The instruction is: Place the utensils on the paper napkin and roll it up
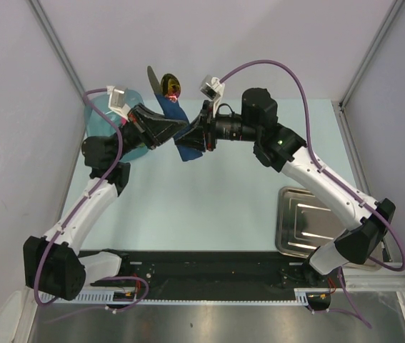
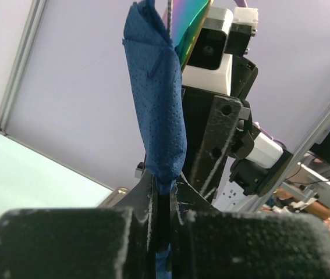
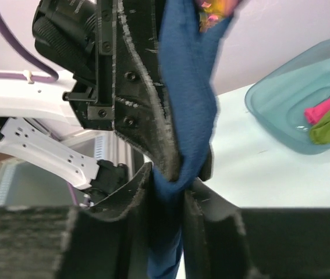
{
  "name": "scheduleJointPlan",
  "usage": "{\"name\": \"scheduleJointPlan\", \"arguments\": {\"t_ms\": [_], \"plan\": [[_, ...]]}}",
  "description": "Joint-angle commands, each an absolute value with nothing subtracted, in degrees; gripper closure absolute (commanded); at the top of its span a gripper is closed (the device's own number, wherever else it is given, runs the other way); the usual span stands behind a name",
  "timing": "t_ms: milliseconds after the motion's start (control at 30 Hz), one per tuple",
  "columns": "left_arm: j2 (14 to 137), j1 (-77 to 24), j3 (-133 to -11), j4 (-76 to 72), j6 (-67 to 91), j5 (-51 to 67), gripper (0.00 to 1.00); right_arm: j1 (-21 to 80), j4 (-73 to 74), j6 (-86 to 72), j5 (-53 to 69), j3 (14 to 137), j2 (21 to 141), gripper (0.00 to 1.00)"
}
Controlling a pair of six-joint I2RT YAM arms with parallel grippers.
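Napkin (image 2: 159,104) is wrapped in a loose roll and held off the counter (image 1: 209,207) between both arms.

Left tool (image 2: 163,195): narrow, pinched on the roll's lower part. The roll rises straight out ahead of its fingers.

Right tool (image 3: 173,183): narrow, clamped on the same stretch from the opposite side, just beside the left fingers. I cannot tell whether the tools touch.

Utensils (image 1: 170,87) stick out of the roll's far end, past both tools' tips.

The long axis runs away from both jaws, crosswise to the line between the arms. A short tail hangs behind the jaws. Neither arm is nearer.

Judgement: rolling is nearly done. Releasing either tool risks the utensils slipping out.
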State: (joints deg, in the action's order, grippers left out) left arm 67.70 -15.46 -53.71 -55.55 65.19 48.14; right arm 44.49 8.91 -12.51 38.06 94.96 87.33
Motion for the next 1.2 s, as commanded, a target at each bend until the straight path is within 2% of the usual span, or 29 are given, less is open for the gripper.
{"name": "scheduleJointPlan", "arguments": {"t_ms": [0, 33, 133, 400, 500, 533, 567, 633, 667, 700, 767, 800, 867, 900, 1067, 1167], "plan": [[68.47, -14.06, -57.13, -57.74, 66.71, 47.2, 1.0, 44.12, 7.12, -9.67, 40.08, 96.68, 85.78, 0.69], [68.55, -14.06, -57.56, -57.83, 66.71, 47.2, 1.0, 44.12, 7.47, -9.32, 40.17, 96.33, 85.61, 0.64], [68.56, -14.06, -57.92, -58.1, 66.71, 47.11, 1.0, 44.03, 8.26, -9.23, 40.34, 94.84, 85.08, 0.62], [68.64, -14.06, -58.01, -58.71, 66.8, 47.11, 1.0, 44.21, 9.32, -9.23, 41.31, 93.69, 85.25, 0.61], [68.29, -14.06, -57.92, -58.36, 66.62, 47.55, 1.0, 44.21, 8.44, -9.23, 41.4, 93.78, 85.25, 0.76], [68.2, -14.06, -57.57, -58.45, 66.45, 47.55, 1.0, 44.21, 8.26, -9.32, 41.4, 94.21, 85.43, 0.91], [68.03, -14.06, -57.39, -58.36, 66.36, 47.64, 1.0, 44.12, 8.17, -9.32, 41.31, 94.39, 85.52, 0.99], [67.85, -14.06, -57.04, -58.19, 65.83, 48.34, 0.99, 44.03, 8.17, -9.32, 40.61, 94.83, 85.61, 1.0], [67.59, -14.06, -57.04, -56.1, 65.4, 48.69, 0.95, 43.95, 8.0, -9.23, 40.17, 95.01, 85.69, 1.0], [67.33, -14.06, -56.87, -54.07, 63.56, 49.13, 0.79, 43.95, 7.91, -9.23, 39.82, 95.01, 85.61, 1.0], [65.66, -13.98, -56.25, -47.16, 61.27, 49.13, 0.62, 43.59, 7.12, -9.4, 38.76, 95.53, 85.43, 1.0], [64.96, -13.89, -54.94, -45.11, 59.08, 48.7, 0.5, 43.59, 6.95, -9.49, 38.41, 95.8, 85.6, 1.0], [62.85, -13.71, -53.88, -41.07, 57.57, 47.2, 0.41, 43.59, 6.16, -9.76, 38.32, 96.06, 85.43, 1.0], [62.49, -13.8, -53.35, -40.0, 56.79, 46.94, 0.38, 43.51, 5.98, -10.02, 38.32, 96.06, 85.52, 1.0], [62.66, -13.71, -53.09, -41.21, 58.35, 47.11, 0.36, 43.68, 4.31, -12.04, 39.46, 95.71, 85.69, 1.0], [63.63, -13.71, -52.74, -45.24, 61.34, 47.9, 0.44, 43.77, 3.96, -12.83, 39.99, 95.71, 85.87, 1.0]]}}
